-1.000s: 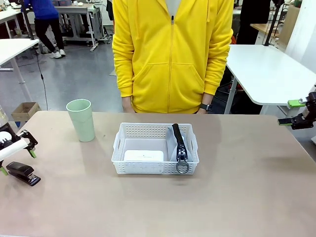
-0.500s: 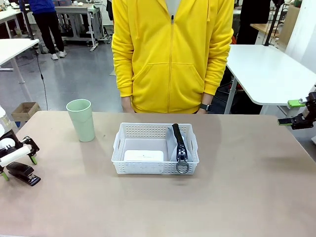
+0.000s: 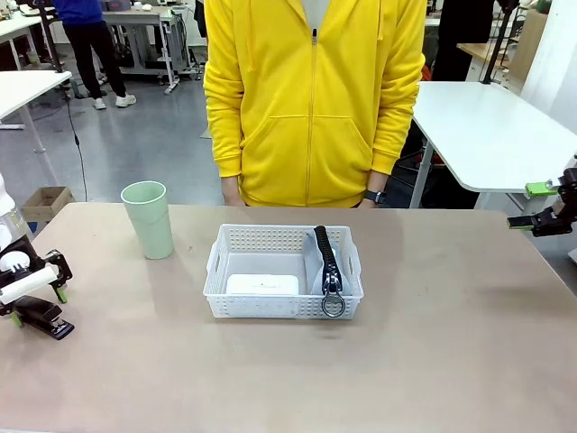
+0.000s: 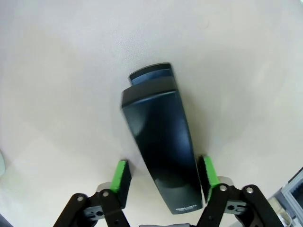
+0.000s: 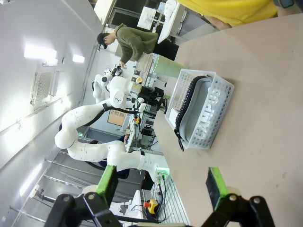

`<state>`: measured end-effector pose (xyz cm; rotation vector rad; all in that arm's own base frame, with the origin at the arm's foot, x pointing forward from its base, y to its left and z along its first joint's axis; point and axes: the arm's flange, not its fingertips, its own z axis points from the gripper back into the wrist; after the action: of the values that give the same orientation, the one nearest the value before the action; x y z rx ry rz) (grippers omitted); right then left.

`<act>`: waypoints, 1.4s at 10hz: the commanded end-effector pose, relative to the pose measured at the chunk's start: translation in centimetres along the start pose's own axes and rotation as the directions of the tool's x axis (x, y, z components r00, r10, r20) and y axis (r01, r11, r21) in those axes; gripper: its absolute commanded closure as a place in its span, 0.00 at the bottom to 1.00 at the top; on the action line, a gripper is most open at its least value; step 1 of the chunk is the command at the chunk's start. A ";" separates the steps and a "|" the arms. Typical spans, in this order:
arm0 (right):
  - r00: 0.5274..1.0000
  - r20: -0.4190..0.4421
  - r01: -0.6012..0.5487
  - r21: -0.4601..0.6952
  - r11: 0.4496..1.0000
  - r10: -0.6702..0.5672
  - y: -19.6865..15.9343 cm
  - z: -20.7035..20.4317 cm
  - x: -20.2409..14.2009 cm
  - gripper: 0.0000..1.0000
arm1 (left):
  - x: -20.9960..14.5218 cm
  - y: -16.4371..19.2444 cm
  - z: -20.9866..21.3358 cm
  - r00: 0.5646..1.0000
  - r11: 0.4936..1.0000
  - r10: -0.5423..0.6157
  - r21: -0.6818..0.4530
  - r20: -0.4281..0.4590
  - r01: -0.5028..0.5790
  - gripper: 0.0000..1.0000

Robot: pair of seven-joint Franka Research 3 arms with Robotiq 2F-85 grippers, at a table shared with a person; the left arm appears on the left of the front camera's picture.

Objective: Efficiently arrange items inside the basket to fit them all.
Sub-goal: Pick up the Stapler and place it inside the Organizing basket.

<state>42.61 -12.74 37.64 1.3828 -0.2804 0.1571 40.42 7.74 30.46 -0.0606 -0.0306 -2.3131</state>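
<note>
A small black stapler (image 3: 42, 318) (image 4: 161, 137) lies on the table at the near left edge. My left gripper (image 3: 39, 306) (image 4: 164, 175) is down over it, closing, a green pad on each side; one pad touches it and the other stands a little off. In the white basket (image 3: 270, 307) (image 5: 208, 118) at mid-table, a white box (image 3: 261, 284) lies front left and the grey zip pouch (image 3: 326, 262) (image 5: 194, 109) stands on edge along the right side. The pale green cup (image 3: 149, 219) stands upright left of the basket. My right gripper (image 3: 534, 206) (image 5: 163, 184) hangs open and empty at the far right.
A person in a yellow hoodie (image 3: 311, 99) stands at the far side, just behind the basket, hands out of sight below the table edge. Bare tabletop (image 3: 451, 343) stretches in front of and to the right of the basket.
My left gripper has sunk lower over the stapler, so its pads now flank it. The right arm, basket, cup and person have stayed put.
</note>
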 end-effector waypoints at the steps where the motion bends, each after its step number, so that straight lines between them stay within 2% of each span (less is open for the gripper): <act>1: 1.000 -0.011 0.018 0.001 1.000 -0.018 0.5 0.1 -0.1 0.00 | 1.8 -2.3 -0.8 1.000 0.999 -0.024 -0.027 -0.010 0.023 0.63; 2: 1.000 -0.011 0.018 0.001 1.000 -0.018 0.5 0.1 -0.1 0.00 | 1.9 -2.4 -0.8 1.000 0.999 -0.021 -0.028 -0.014 0.020 1.00; 5: 1.000 -0.011 0.018 0.001 1.000 -0.018 0.5 0.1 -0.1 0.00 | 1.8 -2.6 -0.4 1.000 1.000 -0.021 -0.019 -0.016 0.021 1.00; 7: 1.000 -0.011 0.018 0.001 1.000 -0.018 0.5 0.1 -0.1 0.00 | 1.8 -2.8 -0.1 1.000 1.000 -0.009 -0.006 0.015 0.009 1.00; 8: 1.000 -0.011 0.018 0.001 1.000 -0.018 0.5 0.1 -0.1 0.00 | 1.7 -2.8 0.1 0.998 1.000 0.023 -0.003 0.053 -0.023 1.00; 9: 1.000 -0.011 0.018 0.001 1.000 -0.018 0.5 0.1 -0.1 0.00 | 1.8 -3.1 0.8 0.988 0.994 0.111 0.008 0.109 -0.113 1.00; 10: 1.000 -0.011 0.018 0.001 1.000 -0.018 0.5 0.1 -0.1 0.00 | 2.0 -3.6 2.2 0.964 0.979 0.201 0.008 0.173 -0.205 1.00; 12: 1.000 -0.011 0.018 0.001 1.000 -0.018 0.5 0.1 -0.1 0.00 | 2.5 -5.6 6.1 0.886 0.937 0.335 -0.015 0.321 -0.349 1.00; 13: 1.000 -0.011 0.018 0.001 1.000 -0.018 0.5 0.1 -0.1 0.00 | 2.3 -6.6 7.6 0.828 0.901 0.410 -0.028 0.383 -0.434 1.00; 14: 1.000 -0.011 0.018 0.001 1.000 -0.018 0.5 0.1 -0.1 0.00 | 1.5 -7.1 8.6 0.757 0.836 0.503 -0.014 0.417 -0.548 1.00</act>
<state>42.62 -12.75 37.64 1.3828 -0.2803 0.1572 33.79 11.09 37.68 -0.4498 -0.2324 -1.8297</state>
